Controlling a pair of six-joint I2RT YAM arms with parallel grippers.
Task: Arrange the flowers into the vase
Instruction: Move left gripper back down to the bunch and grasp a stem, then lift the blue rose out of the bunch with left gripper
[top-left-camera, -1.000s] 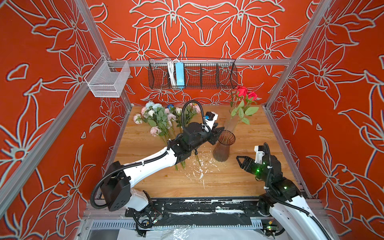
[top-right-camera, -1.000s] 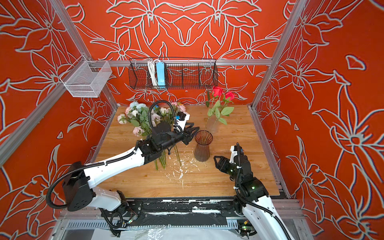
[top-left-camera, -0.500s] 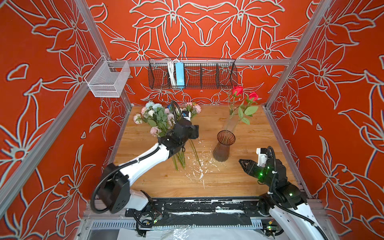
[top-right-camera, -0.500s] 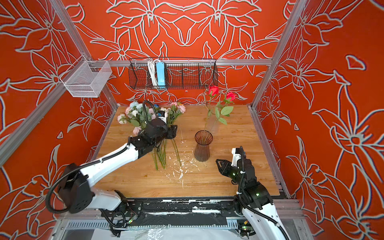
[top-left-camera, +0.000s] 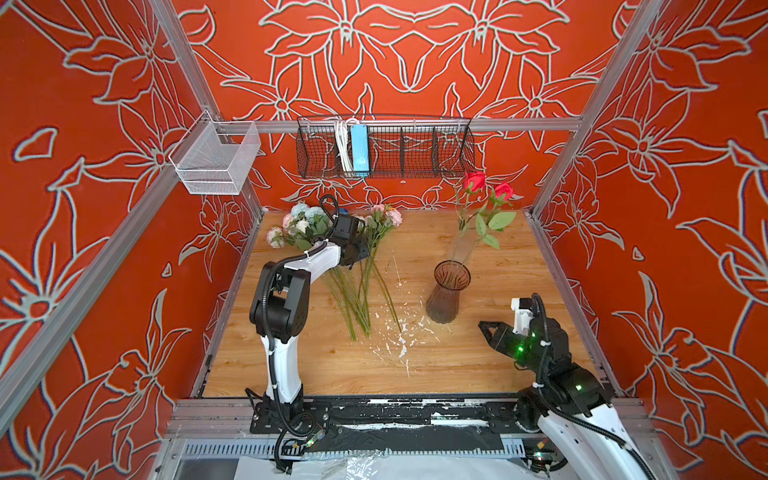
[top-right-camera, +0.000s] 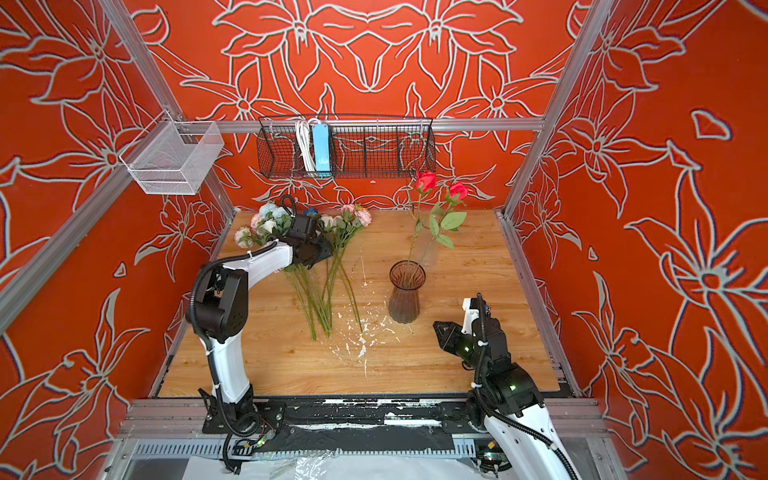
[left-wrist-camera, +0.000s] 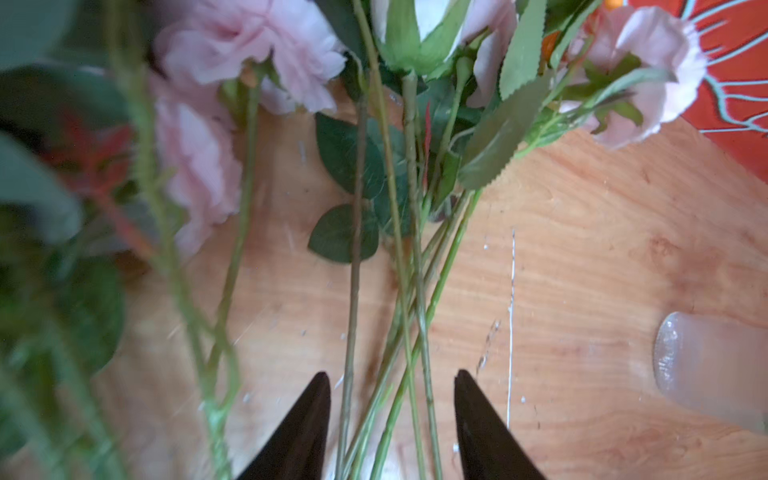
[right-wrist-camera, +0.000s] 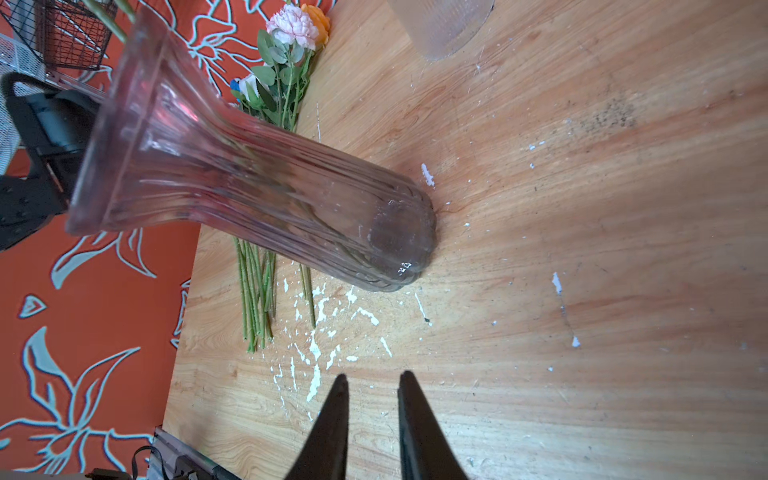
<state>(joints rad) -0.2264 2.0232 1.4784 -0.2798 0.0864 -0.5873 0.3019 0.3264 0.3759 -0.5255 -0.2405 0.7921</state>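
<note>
Claw (left-wrist-camera: 390, 372) half-open astride flower stems (left-wrist-camera: 353, 291)

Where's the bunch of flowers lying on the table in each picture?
Both top views: the flowers lie left of the smoky vase.
Left wrist view: flowers fill it, stems passing between the left gripper and its open jaws.
Right wrist view: flowers lie behind the vase.
Shared landmark: the thin white scratch beside the stems.

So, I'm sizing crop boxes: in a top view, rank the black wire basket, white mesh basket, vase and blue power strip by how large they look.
1. black wire basket
2. white mesh basket
3. vase
4. blue power strip
</note>
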